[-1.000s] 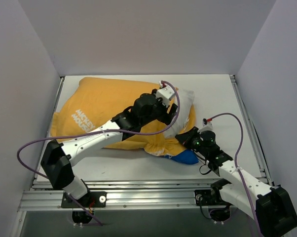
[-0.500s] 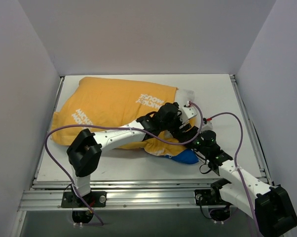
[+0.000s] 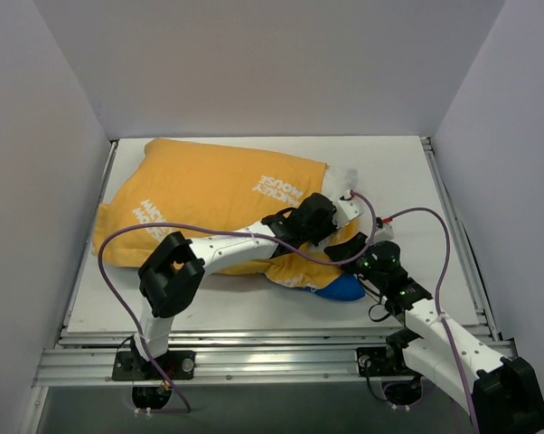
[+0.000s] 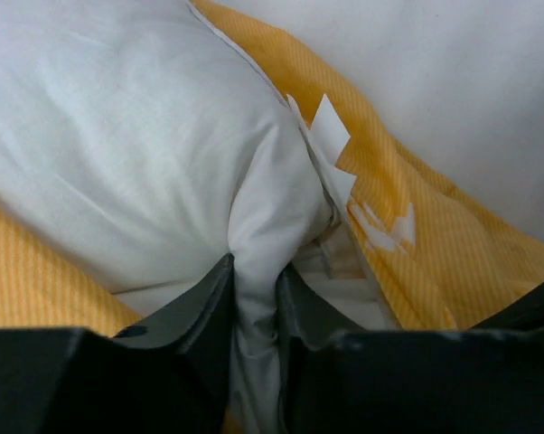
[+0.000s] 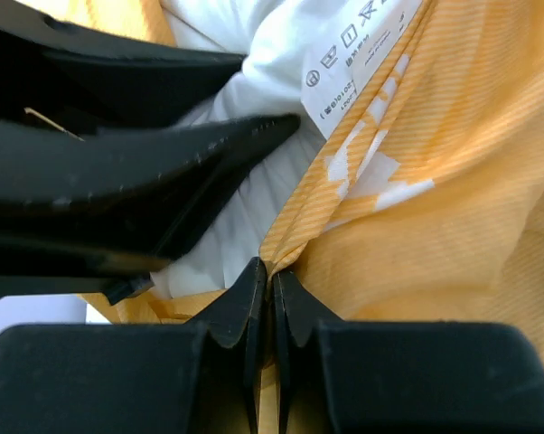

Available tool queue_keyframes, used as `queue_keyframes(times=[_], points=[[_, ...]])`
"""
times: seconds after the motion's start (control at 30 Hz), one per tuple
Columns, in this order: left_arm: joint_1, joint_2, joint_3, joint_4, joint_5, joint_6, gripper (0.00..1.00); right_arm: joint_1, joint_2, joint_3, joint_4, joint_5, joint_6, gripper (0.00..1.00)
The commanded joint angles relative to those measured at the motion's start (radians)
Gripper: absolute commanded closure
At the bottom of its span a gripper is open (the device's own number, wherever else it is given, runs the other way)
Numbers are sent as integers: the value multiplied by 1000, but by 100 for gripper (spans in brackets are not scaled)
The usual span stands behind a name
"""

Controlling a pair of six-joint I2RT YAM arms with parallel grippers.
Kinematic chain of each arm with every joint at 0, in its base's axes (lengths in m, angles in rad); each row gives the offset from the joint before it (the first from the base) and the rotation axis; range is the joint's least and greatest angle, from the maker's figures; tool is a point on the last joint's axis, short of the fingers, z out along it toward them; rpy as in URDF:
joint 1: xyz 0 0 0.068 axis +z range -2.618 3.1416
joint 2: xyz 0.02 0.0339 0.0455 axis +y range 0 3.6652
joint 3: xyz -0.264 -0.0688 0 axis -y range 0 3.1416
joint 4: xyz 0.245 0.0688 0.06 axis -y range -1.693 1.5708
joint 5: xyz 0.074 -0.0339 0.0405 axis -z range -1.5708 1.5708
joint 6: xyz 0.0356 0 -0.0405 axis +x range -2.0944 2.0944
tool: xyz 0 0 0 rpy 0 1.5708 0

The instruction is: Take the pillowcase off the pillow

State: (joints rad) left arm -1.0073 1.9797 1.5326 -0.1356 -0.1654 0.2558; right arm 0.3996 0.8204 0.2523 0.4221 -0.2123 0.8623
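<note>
The yellow-orange pillowcase (image 3: 200,194) with white lettering lies across the table, its blue side (image 3: 344,289) peeking out at the near right. The white pillow (image 3: 342,175) pokes out of the case's open right end. My left gripper (image 4: 254,289) is shut on a pinched fold of the white pillow (image 4: 136,136) at that opening, the orange hem (image 4: 408,226) beside it. My right gripper (image 5: 270,280) is shut on the pillowcase hem (image 5: 435,181), right beside the left fingers (image 5: 145,163). The pillow's white tag (image 5: 362,41) shows above.
Grey walls close the table (image 3: 398,172) in on three sides. A metal rail (image 3: 254,353) runs along the near edge by the arm bases. Purple cables (image 3: 118,244) loop from both arms over the work area.
The left arm swung from above the pillowcase down to its open right end, and its jaws closed on the white pillow. The right gripper kept its hold on the hem.
</note>
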Motion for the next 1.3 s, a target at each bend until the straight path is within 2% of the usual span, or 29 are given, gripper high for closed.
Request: queue_keyframes(times=[0.0, 0.03, 0.07, 0.23, 0.33, 0.37, 0.47, 0.73, 1.0, 1.27], points=[[15, 62, -37, -53, -36, -61, 74, 2, -23, 15, -89, -6, -26, 100], [19, 50, -46, -41, -36, -78, 91, 2, -20, 15, -97, -1, -26, 100], [30, 41, -51, -24, -37, -92, 97, 4, -18, 16, -108, 4, -25, 100], [94, -44, -10, -22, -124, -240, 98, 4, 34, 71, -271, 47, -26, 100], [147, -94, 44, -36, -149, -315, 98, 4, 58, 140, -429, 82, -13, 100], [157, -104, 63, -54, -158, -326, 98, 2, 66, 183, -528, 111, -13, 100], [200, -136, 125, -76, -195, -394, 98, 1, 100, 241, -635, 142, -34, 100], [311, -154, 182, -139, -292, -584, 98, -13, 131, 228, -684, 134, -26, 100], [421, -197, 211, -182, -122, -771, 98, -33, 76, 159, -691, 123, 6, 100], [475, -219, 281, -225, -37, -777, 98, -44, -15, 104, -717, 111, 20, 100]])
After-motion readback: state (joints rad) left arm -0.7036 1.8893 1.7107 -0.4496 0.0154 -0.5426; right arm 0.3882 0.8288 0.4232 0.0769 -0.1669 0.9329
